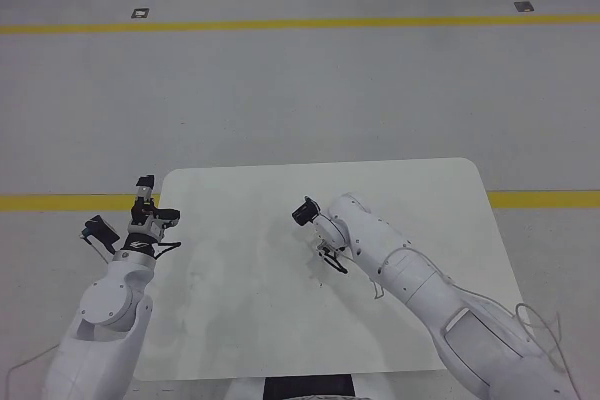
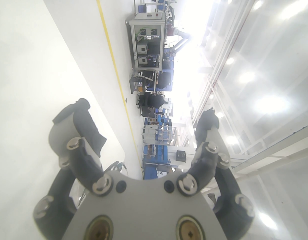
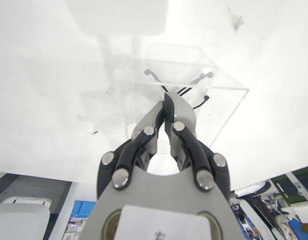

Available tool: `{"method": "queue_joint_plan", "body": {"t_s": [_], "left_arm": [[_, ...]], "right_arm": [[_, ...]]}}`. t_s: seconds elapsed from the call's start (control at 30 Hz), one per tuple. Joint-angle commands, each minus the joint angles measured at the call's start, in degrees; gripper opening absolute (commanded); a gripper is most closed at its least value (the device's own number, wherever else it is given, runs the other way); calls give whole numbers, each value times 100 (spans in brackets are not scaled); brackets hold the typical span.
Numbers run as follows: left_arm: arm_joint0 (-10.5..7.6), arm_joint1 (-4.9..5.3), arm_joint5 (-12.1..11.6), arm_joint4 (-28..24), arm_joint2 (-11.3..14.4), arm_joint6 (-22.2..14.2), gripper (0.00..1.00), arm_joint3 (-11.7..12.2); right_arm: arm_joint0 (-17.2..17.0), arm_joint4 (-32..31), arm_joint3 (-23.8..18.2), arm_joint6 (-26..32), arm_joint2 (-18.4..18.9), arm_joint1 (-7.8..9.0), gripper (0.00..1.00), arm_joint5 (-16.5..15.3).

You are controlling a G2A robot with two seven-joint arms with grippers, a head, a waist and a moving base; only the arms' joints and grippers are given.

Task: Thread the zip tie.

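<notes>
Now my right fingers (image 3: 179,108) are pressed together inside the box (image 3: 229,87), seemingly pinching a tie (image 3: 194,82); my left fingers (image 2: 76,126) spread apart. I should lift straight up so neighbouring ties don't snag.

The table (image 1: 420,200) is bare across its far half and left middle (easy passage). The right arm (image 1: 420,275) bars the near right. Clear box (image 3: 233,101) walls hem the zip ties (image 3: 154,76), with the right gripper (image 3: 166,101) pinched closed on them. The left gripper (image 2: 145,109), spread, stands at the left edge.
</notes>
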Motion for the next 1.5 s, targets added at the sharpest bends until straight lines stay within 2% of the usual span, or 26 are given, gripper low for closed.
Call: {"method": "queue_joint_plan", "body": {"t_s": [0.0,0.4,0.43,0.47,0.63,0.77,1.03,1.47], "left_arm": [[0,0,0,0,0,0,100,0],[0,0,0,0,0,0,100,0],[0,0,0,0,0,0,100,0],[0,0,0,0,0,0,100,0],[0,0,0,0,0,0,100,0],[0,0,0,0,0,0,100,0],[0,0,0,0,0,0,100,0],[0,0,0,0,0,0,100,0]], "right_arm": [[-11,-27,-67,25,36,8,0,18],[-309,-249,-734,343,409,154,0,98],[-326,-233,-751,358,436,159,30,109],[-346,-216,-756,358,458,162,38,135],[-350,-152,-703,358,442,137,38,215],[-305,-115,-598,358,398,98,32,259],[-221,-60,-361,309,324,3,29,260],[-63,58,245,109,208,-178,22,237]]}}
